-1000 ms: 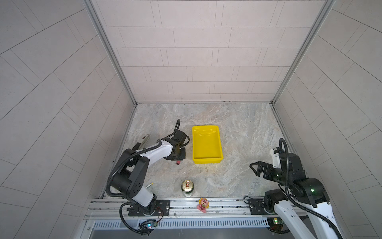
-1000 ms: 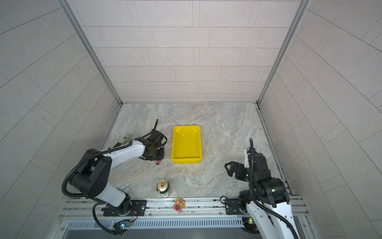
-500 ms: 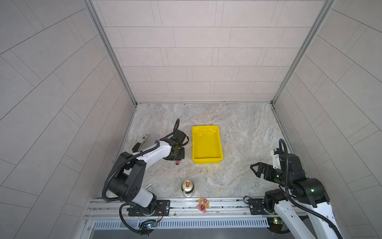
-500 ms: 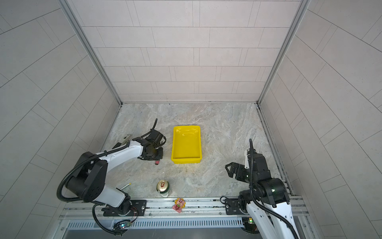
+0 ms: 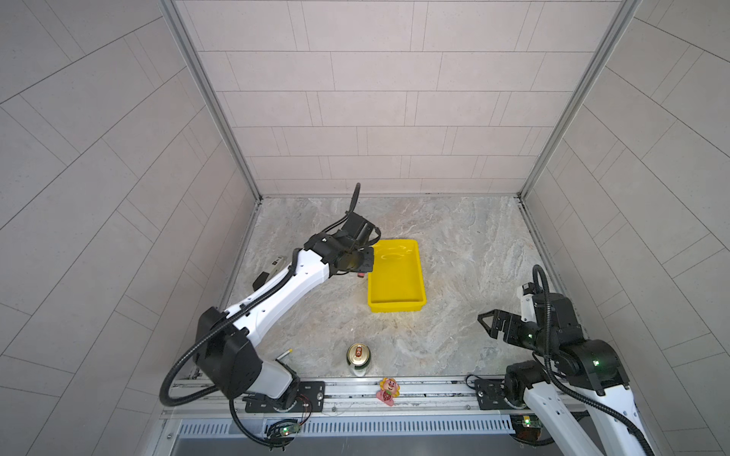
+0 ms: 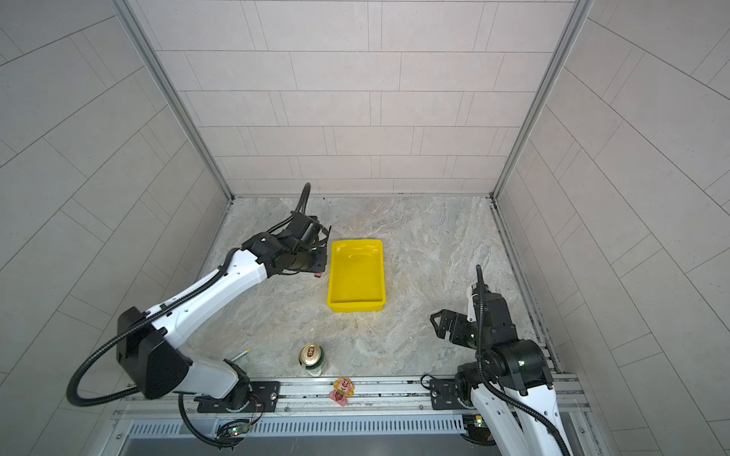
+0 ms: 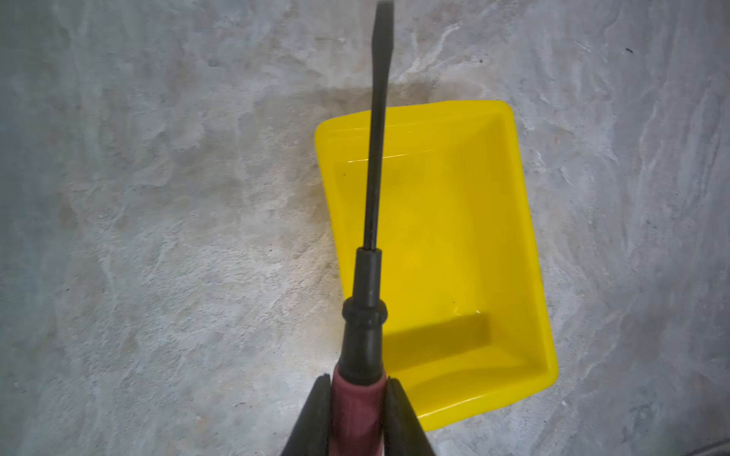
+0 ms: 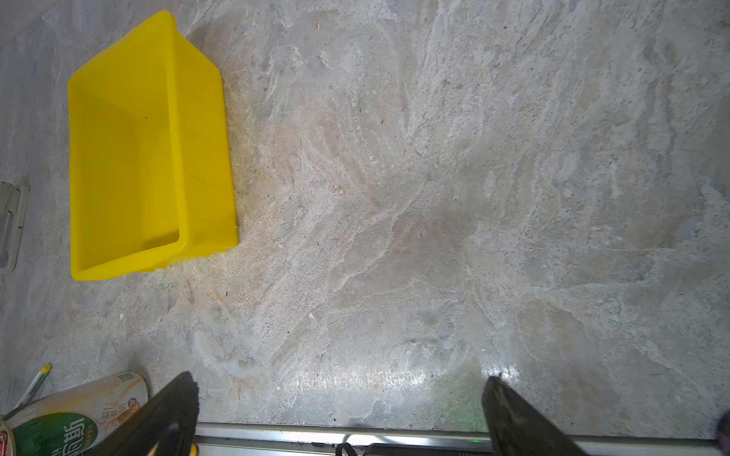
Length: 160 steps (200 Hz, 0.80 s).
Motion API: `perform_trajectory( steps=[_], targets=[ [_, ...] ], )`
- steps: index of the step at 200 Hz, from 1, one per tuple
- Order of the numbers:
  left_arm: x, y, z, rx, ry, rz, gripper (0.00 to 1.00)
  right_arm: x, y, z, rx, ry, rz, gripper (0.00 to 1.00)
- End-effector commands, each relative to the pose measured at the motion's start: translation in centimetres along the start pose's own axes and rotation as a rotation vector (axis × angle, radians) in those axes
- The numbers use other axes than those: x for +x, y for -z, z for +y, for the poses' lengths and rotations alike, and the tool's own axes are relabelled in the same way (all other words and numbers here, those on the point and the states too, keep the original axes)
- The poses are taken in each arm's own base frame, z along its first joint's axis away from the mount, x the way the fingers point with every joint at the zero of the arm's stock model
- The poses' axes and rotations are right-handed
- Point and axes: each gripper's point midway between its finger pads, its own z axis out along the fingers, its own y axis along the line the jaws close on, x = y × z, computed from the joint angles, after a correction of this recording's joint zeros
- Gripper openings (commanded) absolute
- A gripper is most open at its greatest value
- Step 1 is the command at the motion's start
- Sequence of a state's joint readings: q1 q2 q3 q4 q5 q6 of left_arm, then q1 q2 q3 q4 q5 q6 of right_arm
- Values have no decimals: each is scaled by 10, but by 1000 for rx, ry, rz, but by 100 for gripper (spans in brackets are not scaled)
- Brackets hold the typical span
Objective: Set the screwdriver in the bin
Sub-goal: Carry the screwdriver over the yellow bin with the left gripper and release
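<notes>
bin (image 5: 396, 304) interior bare and open from above, wide bare table (image 5: 466, 252) right of and beyond bin, can (image 5: 358, 356) and pale stick (image 5: 285, 353) crowd near edge left of centre, left pincer (image 5: 365, 263) close to bin's left rim

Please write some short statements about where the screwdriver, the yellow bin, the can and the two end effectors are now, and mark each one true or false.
1. The left end effector grips the screwdriver by its red handle. True.
2. The screwdriver lies inside the yellow bin. False: it is held above the table, and the bin is empty.
3. The right end effector is shut on the can. False: it is open and holds nothing.
4. The can stands upright near the front rail, apart from the bin. True.
</notes>
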<state>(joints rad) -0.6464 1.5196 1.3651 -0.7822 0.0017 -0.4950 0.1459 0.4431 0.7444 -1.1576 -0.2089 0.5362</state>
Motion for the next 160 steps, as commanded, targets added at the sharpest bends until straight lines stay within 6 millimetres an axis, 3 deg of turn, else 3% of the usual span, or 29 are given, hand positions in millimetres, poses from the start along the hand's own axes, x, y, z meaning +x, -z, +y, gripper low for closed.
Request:
perform_trajectory(
  steps=[1, 63, 160],
  targets=[
    [8, -29, -24, 44, 8, 76, 4, -2, -4, 4, -12, -12, 8, 100],
    [18, -95, -44, 76, 13, 147, 8, -7, -6, 6, -18, -42, -4, 100],
    [36, -151, -54, 107, 8, 227, 21, -3, -9, -1, 11, -59, 7, 100]
  ],
)
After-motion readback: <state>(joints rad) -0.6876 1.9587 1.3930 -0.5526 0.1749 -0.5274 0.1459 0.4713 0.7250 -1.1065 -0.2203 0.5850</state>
